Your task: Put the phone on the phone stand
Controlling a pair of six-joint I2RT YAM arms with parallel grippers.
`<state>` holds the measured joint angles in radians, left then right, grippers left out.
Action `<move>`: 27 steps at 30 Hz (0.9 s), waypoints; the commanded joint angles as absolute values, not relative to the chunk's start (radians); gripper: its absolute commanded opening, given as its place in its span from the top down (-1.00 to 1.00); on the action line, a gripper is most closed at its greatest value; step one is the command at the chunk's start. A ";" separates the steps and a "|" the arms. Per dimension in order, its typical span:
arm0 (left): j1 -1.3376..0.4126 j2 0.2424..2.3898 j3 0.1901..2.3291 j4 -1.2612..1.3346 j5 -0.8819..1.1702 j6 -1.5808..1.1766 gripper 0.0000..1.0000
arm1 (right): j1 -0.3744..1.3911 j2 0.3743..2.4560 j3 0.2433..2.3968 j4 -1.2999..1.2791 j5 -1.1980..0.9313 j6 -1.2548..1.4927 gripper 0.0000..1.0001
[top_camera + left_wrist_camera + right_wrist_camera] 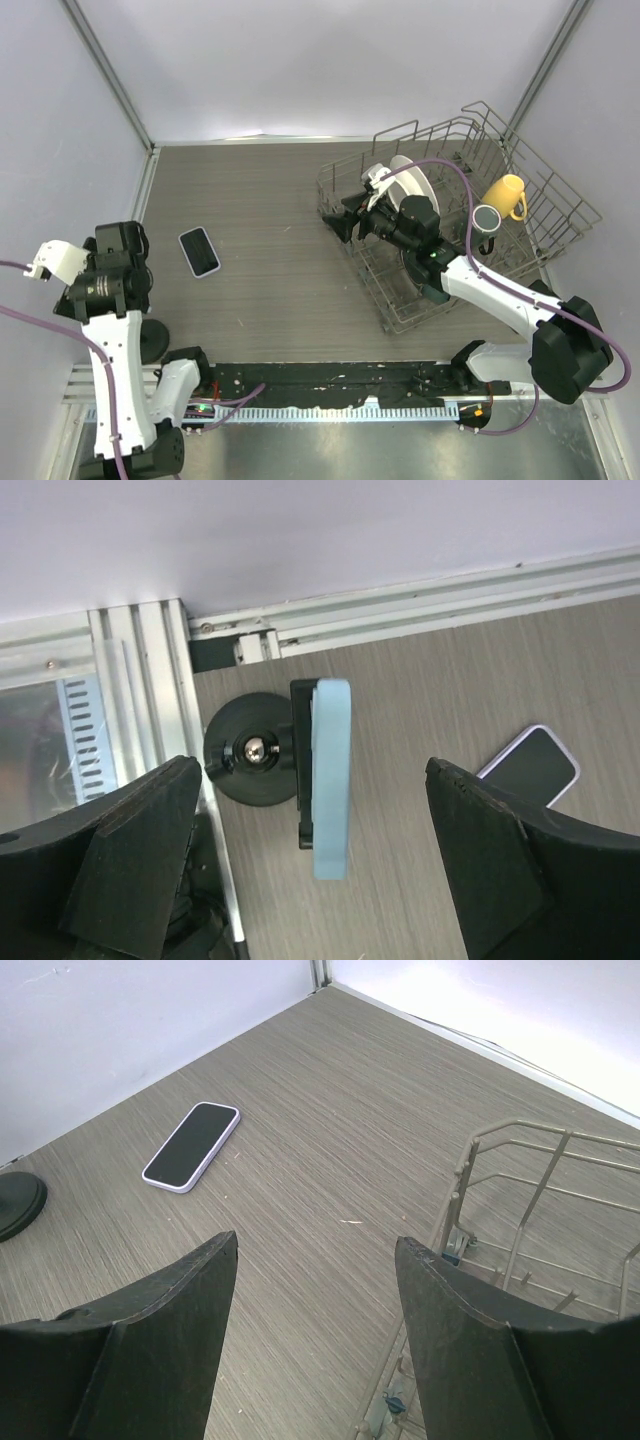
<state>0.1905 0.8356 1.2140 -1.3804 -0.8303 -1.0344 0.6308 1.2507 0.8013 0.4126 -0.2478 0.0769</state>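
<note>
The phone [331, 780] stands on edge in the phone stand [250, 752] at the near left of the table [450, 680]; placement appears complete. The left tool [312, 810] gapes wide around the phone without touching it. The right tool [315, 1250], partly open, holds nothing.

The phone [331, 780], in a pale blue case, stood on edge, seen from above, its back against the head of the phone stand [250, 752]. The stand was black, its round disc base resting flat on the worktop [420, 680] beside the corner rail.

Loose phone [198, 251] lies flat on table [280, 190]; dish rack [565, 205] holds yellow mug [505, 195].
</note>
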 commanded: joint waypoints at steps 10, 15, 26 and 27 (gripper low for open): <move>0.192 0.805 1.462 -1.108 -0.620 -0.660 -0.86 | 0.624 1.241 0.804 0.463 -0.244 0.064 -0.40; 0.170 0.879 1.480 -0.931 -0.221 -0.578 -0.76 | 0.624 1.249 0.808 0.463 -0.249 0.067 -0.39; -0.388 1.112 1.408 -0.714 -0.134 -0.479 -0.73 | 0.624 1.216 0.831 0.422 -0.207 0.077 -0.39; -0.426 1.115 1.399 -0.697 -0.121 -0.469 -0.74 | 0.624 1.212 0.839 0.402 -0.195 0.083 -0.39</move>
<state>-0.3000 1.1061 1.4033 -0.8238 -0.1661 -0.5556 0.6308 1.2503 0.8013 0.4088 -0.2379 0.0776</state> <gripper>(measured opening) 0.865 0.695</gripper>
